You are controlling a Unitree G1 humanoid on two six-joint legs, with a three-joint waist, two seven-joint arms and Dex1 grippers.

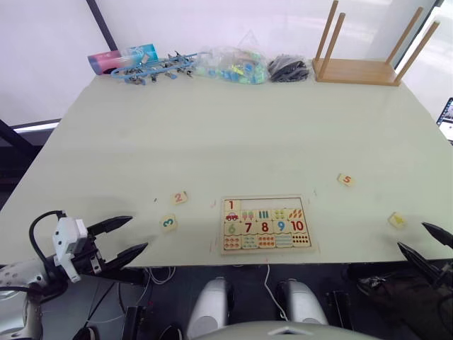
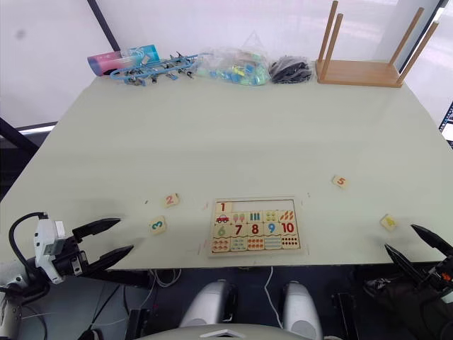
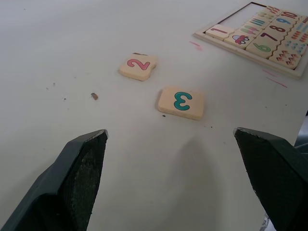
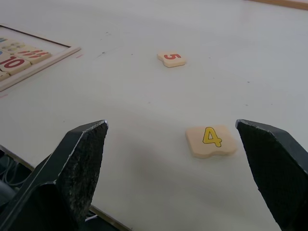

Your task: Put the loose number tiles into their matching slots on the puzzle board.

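Left gripper point(image 1: 126, 237): open, empty, near 3 point(image 1: 168, 222)
Right gripper point(image 1: 422, 239): open, empty, near 4 point(image 1: 397, 220)
Board point(image 1: 266, 224): 1 point(image 1: 231, 205) seated

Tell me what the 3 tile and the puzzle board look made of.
The small pale square tile with a green 3 looks like unvarnished matte wood, numeral printed. The flat rectangular light-wood framed puzzle board shows the same pale tone, likely wood; its finish is unclear.

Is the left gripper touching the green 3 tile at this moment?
Apart. The left wrist view shows the green 3 tile lying on bare table ahead of the open left gripper, with clear table surface between it and both fingertips.
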